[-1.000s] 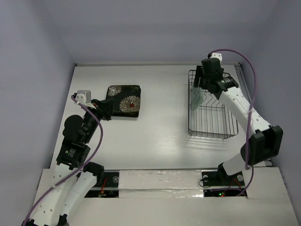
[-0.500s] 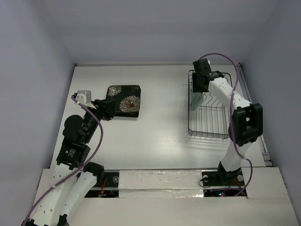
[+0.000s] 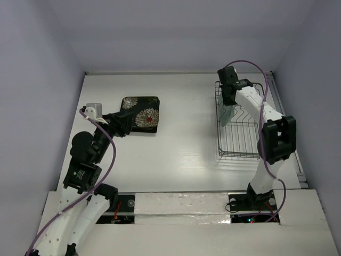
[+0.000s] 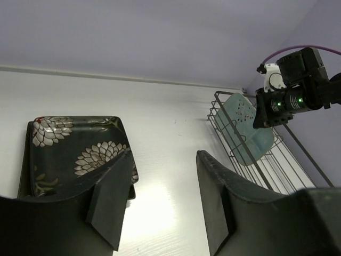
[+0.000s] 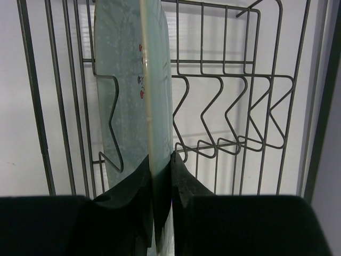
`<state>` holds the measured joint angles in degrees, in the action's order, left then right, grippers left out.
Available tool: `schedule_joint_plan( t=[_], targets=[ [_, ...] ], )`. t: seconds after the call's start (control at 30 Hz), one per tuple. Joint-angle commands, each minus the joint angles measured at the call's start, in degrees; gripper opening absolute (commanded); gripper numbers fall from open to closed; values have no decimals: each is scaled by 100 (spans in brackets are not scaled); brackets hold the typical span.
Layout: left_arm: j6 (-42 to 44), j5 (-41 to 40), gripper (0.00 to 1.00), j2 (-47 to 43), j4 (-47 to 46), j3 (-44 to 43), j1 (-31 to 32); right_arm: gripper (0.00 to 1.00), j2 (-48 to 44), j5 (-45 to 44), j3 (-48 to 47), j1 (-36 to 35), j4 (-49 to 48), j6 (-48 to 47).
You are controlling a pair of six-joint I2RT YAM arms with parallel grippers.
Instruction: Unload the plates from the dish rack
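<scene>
Right end effector (image 5: 159,165) has swung in and now pinches the rim of the mint plate (image 5: 125,69) in the dish rack (image 3: 240,138). It looks stiff, slick and breakable, so lift straight up. Left end effector (image 4: 165,160) gapes empty.

A white table (image 3: 176,154) fills the middle of the top view, with a soft sheen where light falls on it. Pale lavender walls (image 3: 176,32) rise from the table's far edge and from both its sides. Along the table's near edge lies a white board bearing a strip of crinkled silver tape (image 3: 181,204).
</scene>
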<state>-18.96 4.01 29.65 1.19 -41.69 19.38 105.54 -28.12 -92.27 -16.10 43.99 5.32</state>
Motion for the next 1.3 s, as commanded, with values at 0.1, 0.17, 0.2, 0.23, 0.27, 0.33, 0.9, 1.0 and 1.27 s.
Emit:
schedule_joint_plan(
  t=[0.1,0.17,0.2,0.23,0.27,0.33,0.9,1.0,1.27],
  targets=[
    [-11,30,54,-65,-181,3,-30,0,-867,-502,-687,45,-83,-435],
    [-20,38,58,-73,-189,3,-30,0,-1008,-519,-766,45,-40,-444],
    [-20,47,62,-73,-189,3,-30,0,-1139,-528,-792,45,-13,-418],
    [-20,47,64,-73,-189,3,-30,0,-1201,-528,-819,45,13,-418],
    [-20,47,66,-65,-198,3,-30,0,-1272,-563,-845,45,40,-392],
    [-20,65,78,-65,-198,3,-30,0,-1482,-563,-924,45,83,-295],
    [-11,3,98,-65,-181,3,-30,0,-2521,2256,2095,-1598,-4054,2507],
    [-2,-23,99,-65,-172,-6,-30,0,-2362,2486,2484,-1598,-4775,2991],
    [-11,-6,99,-100,-163,-6,-30,0,-1906,2995,3284,-1598,-5479,3440]
  ],
)
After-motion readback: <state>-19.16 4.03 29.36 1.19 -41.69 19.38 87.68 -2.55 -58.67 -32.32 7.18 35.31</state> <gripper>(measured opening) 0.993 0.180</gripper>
